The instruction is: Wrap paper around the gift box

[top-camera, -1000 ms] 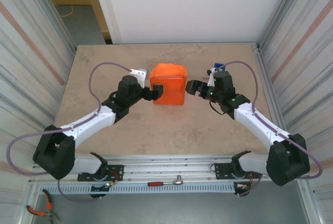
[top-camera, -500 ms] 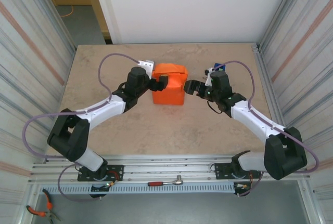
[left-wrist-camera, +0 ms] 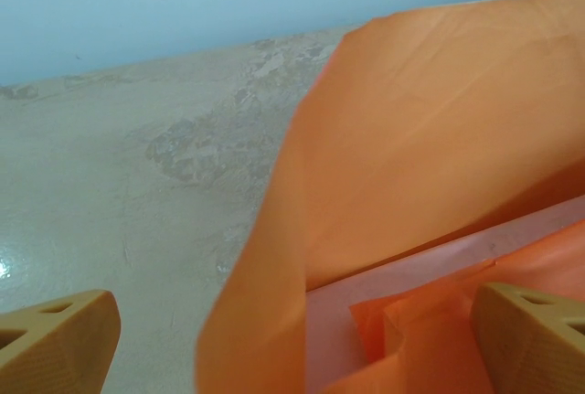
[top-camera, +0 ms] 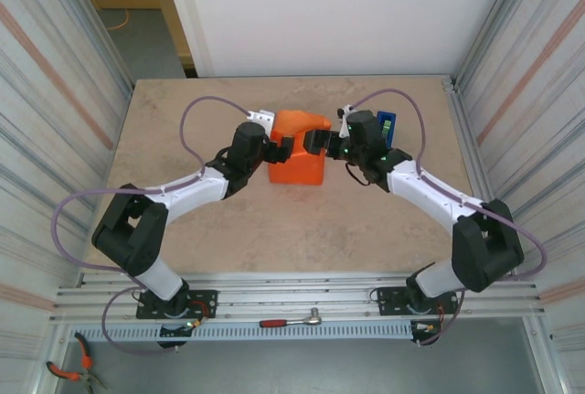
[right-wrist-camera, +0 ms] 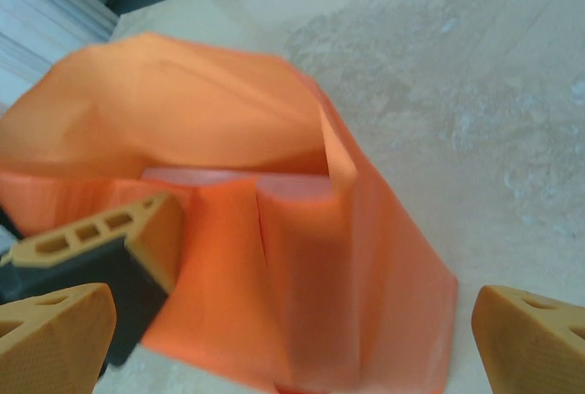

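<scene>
Mid-way across your table (top-camera: 274,220), you have 2 grippers closing on 1 parcel: the left gripper (top-camera: 285,146), jaws spread wide, at its left end. 1 orange paper (top-camera: 297,164) sheet, creased, folds loosely up around 1 pale pink gift box (right-wrist-camera: 228,180) peeking out. The right gripper (top-camera: 315,142), jaws equally wide, is at the right end.

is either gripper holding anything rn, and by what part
Nothing is held: the left gripper and right gripper both stand open at the loosely folded paper, clamping none of it.
</scene>
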{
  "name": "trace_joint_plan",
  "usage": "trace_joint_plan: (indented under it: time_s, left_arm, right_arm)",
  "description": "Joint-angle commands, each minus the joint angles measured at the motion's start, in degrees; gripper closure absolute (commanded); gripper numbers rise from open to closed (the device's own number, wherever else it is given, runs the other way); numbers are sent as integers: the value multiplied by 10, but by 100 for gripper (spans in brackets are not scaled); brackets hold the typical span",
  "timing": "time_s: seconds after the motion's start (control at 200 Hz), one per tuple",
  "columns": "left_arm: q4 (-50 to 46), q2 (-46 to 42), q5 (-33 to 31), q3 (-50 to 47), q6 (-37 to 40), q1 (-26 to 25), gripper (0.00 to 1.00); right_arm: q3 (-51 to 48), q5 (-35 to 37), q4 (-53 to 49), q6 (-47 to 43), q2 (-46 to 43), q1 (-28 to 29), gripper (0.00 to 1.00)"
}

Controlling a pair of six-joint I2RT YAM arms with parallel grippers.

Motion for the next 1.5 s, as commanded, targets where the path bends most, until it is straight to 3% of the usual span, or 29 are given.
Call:
trace_joint_plan:
  time_s: [0.0,0.356,0.661,0.812,1.072,1.368,1.493]
  left_arm:
    - [-5,0,-13,9,12,-3,1]
    - [-49,-27,20,42,2,6,1]
    - [-14,-156,116,-36,-125,106,1]
    - [-10,-175,150,-63,-125,104,1]
    - [15,-123,143,-62,-100,49,1]
    - [36,-16,113,3,-75,41,1]
    - [47,6,90,2,-61,32,10]
  right_arm:
    - [35,55,3,-26,38,11,2]
    - [6,130,13,-27,105,29,1]
    - [-12,123,7,-22,98,28,5]
    - [-14,118,3,-20,98,27,5]
    - [-9,106,1,-18,103,22,6]
    - [-2,93,-6,-12,103,21,6]
    - [12,72,-15,-5,96,15,5]
